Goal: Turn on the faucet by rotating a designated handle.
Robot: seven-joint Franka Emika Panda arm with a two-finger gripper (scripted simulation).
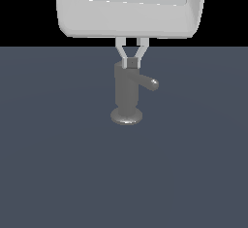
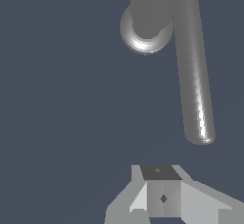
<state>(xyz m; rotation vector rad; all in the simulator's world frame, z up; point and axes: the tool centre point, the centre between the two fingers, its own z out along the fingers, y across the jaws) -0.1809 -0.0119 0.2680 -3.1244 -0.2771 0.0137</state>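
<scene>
Faucet (image 1: 126, 93) and gripper (image 1: 131, 63) meet near the middle of the exterior view. The gripper hangs from a large pale grey robot hand that fills the top of that view, and its two thin fingers (image 1: 121, 52) slant inward to a point, pressed together with no gap and nothing between them. The joined tips sit at the rounded top of the faucet's upright cylinder; whether they touch it or hover in front of it cannot be told.

In the wrist view the gripper (image 2: 163, 197) shows as a pale wedge with a dark square end, clear of the metal parts.

The faucet is dull grey metal, upright on a flared round base, standing on a flat slate-blue floor (image 1: 58, 164). Its handle (image 1: 149, 83), a thin rod with a rounded tip, juts from near the cylinder's top toward the exterior view's right. In the wrist view the handle (image 2: 194, 75) runs as a long bright rod beside the cylinder (image 2: 148, 13).
</scene>
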